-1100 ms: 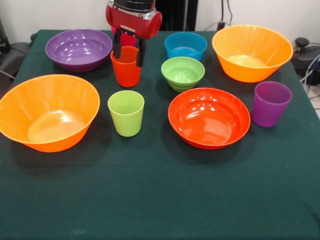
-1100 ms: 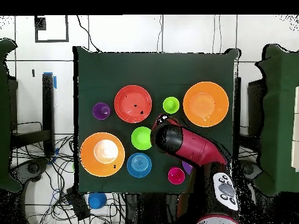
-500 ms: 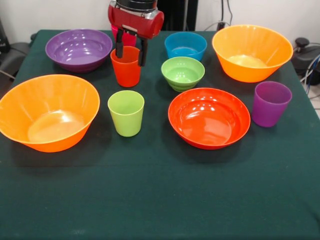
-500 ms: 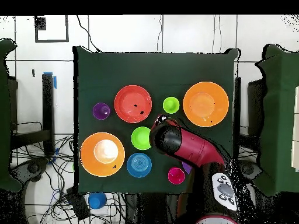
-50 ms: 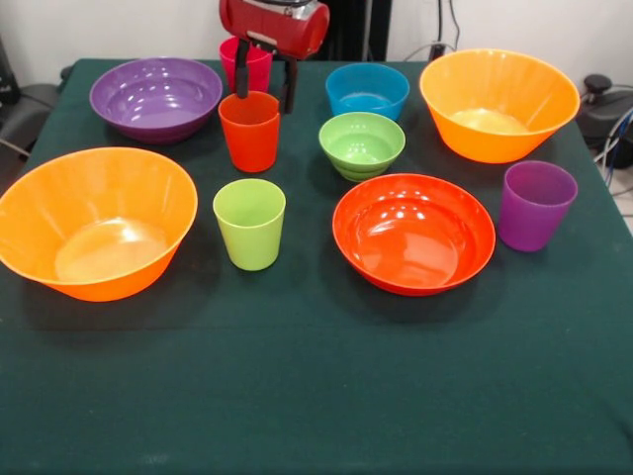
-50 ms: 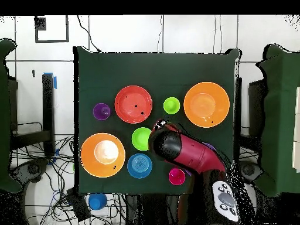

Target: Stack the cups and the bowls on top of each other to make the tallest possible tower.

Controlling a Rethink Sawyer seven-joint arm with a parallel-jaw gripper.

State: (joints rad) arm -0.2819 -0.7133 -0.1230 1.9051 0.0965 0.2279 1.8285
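Dk green tablecloth (image 5: 316,396), floor cables (image 6: 35,161)

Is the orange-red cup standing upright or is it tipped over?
Upright. The orange-red cup stands on the table with its open mouth up, and the hand is above it, apart.

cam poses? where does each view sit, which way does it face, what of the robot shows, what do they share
Front view: across the table, facing the robot; the gripper hangs open above the orange-red cup.
Overhead view: above the table, looking straight down; the red arm enters from the bottom edge.
Shared: both show the red-orange bowl and purple cup, turned half round.
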